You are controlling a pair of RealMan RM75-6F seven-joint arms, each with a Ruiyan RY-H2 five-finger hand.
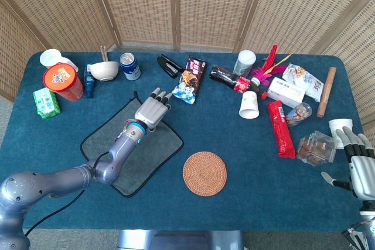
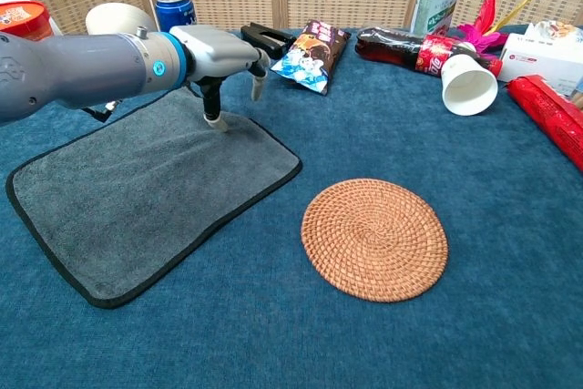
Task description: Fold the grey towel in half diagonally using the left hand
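Note:
The grey towel [image 1: 163,143] with its black edging lies flat on the blue table, one corner pointing to the far side; in the chest view the towel [image 2: 137,193] fills the left half. My left hand [image 1: 152,109] hovers over the towel's far right edge with its fingers stretched out and apart. In the chest view the left hand [image 2: 221,50] points its thumb straight down, the tip touching the cloth near that edge. Nothing is held in it. My right hand [image 1: 362,167] is held open above the table's near right corner, far from the towel.
A round woven coaster [image 1: 204,173] lies just right of the towel. Behind the left hand are a snack bag [image 1: 189,79], a black stapler-like object [image 1: 169,65], a soda can [image 1: 129,66] and a white bowl [image 1: 104,70]. A tipped paper cup [image 1: 249,105] and red packs crowd the right.

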